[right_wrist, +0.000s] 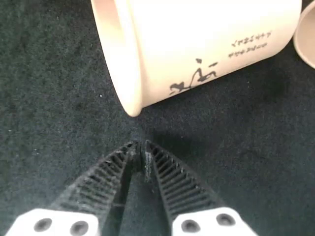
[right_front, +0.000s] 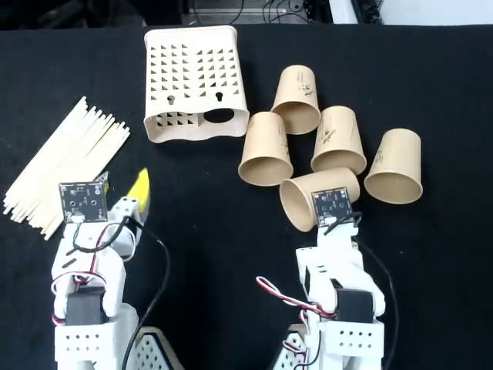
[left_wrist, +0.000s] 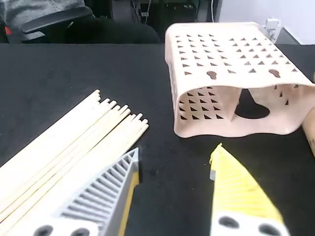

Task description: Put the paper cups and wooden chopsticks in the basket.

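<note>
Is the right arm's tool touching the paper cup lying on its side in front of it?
Apart. The right wrist view shows bare black table between the rim of the paper cup and the shut right tool.

A black cloth table [right_front: 431, 69] fills nearly the whole high view, its weave matte and flecked with pale lint under even, soft light. Along the top edge of that frame runs a narrow strip of room: dark cables [right_front: 254, 11] at top centre and a white surface [right_front: 439, 11] in the upper right corner. In the left wrist view, beyond the table's far edge, stand a chair's black armrest [left_wrist: 54, 19], dark equipment [left_wrist: 167, 12] and a pale wall [left_wrist: 295, 12].
</note>
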Robot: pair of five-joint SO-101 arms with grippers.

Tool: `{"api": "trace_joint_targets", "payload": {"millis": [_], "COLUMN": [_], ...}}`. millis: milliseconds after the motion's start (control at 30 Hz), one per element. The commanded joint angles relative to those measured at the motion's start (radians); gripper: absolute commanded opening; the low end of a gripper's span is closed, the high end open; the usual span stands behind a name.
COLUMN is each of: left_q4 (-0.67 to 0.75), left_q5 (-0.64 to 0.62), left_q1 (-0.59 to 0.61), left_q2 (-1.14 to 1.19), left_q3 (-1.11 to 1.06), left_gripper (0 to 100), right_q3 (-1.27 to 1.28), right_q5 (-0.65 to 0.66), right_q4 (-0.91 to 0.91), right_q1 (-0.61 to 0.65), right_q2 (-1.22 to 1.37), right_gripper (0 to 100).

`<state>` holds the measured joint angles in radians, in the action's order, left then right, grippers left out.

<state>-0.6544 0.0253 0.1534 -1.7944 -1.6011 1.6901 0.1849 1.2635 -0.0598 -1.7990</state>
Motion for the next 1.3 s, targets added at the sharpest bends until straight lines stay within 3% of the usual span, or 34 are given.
{"api": "trace_joint_targets", "payload": {"millis": [0, 267, 767, 1267], "left_q4": [0.091, 0.149, 0.683, 0.710], "left_q5": [-0.012, -0.107, -0.138, -0.147], "left_q1": [0.008, 0.007, -0.012, -0.058], "left_q2": [0.149, 0.781, 1.353, 1.906], "left_q3": [0.101, 0.403, 0.495, 0.952], "left_gripper": [24, 24, 24, 23], "right_q3": [-0.002, -0.002, -0.002, -0.002], "right_q5": [-0.005, -0.005, -0.005, -0.005], "right_q4": [0.003, 0.000, -0.002, -0.002], "right_q1": [0.011, 0.009, 0.009, 0.009], "right_q2": [-0.024, -0.025, -0.025, -0.025], "right_gripper": [1.5, 1.3, 1.3, 1.3]}}
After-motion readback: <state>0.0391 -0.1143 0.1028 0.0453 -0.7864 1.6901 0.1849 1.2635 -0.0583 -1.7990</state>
